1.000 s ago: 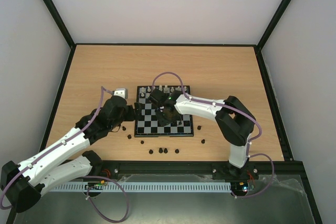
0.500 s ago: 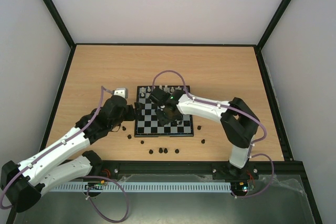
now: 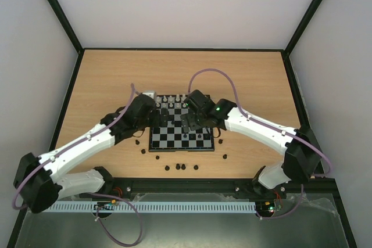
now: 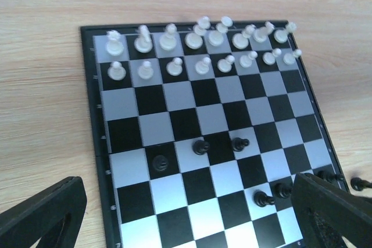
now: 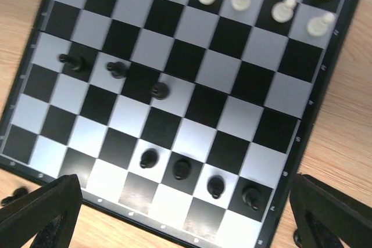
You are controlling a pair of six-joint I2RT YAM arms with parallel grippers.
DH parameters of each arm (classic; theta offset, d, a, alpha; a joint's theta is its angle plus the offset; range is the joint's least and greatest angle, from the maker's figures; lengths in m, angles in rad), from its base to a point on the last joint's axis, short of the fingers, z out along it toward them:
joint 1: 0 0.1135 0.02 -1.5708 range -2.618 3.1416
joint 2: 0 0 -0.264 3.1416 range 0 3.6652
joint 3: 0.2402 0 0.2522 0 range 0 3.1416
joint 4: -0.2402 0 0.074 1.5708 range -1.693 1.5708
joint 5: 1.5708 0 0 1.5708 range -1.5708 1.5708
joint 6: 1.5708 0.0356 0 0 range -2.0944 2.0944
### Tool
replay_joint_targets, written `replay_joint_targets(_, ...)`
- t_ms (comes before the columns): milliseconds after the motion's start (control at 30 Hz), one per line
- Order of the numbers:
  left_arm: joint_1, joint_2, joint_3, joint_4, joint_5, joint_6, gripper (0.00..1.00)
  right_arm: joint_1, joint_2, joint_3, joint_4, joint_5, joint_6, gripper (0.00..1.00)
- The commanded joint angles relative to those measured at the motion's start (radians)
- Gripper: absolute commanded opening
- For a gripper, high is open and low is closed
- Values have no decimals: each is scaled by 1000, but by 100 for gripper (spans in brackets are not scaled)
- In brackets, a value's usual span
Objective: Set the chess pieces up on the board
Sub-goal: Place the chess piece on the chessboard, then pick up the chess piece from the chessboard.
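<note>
Clearly, the setup is running at about the halfway mark. The board [image 3: 168,141] is lying near the middle of the tabletop [image 3: 104,79], and the white pieces [image 4: 203,65] are filling its two far rows, which reads as their home side being finished. The black pieces [image 5: 182,169] are only partly sorted. Four are sitting in a line near the board's near edge, probably as the start of a home row, while three others [image 5: 116,69] are standing mid-board where no opening position wants them. More loose black pieces [image 3: 181,166] are waiting on the tabletop just off the near edge, with a few strays beside the left and right edges, all within easy reach of either arm. The left end effector [image 4: 186,184] is hovering over the board's left portion with its fingers spread wide and nothing between them. The right end effector [image 5: 183,181] is hanging over the right portion, equally wide open and empty, its fingers framing the near black row from above. Holding both wide and clear of the tiny men is likely keeping placed pieces from being knocked while the next pick is being lined up.
</note>
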Motion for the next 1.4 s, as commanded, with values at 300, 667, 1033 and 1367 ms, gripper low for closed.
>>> replay_joint_targets(300,-155,343,226,-15,18,27,96,-94,-213,-189,77,-13,18,100)
replay_joint_targets(667,-200,562,320,13,12,39,63,-108,-322,-249,114,-18,31,98)
replay_joint_targets(1033,-177,661,367,-1,-47,72,48,-107,-320,-246,121,-18,26,97)
replay_joint_targets(1367,-131,689,332,53,5,88,40,-108,-359,-244,127,10,27,96)
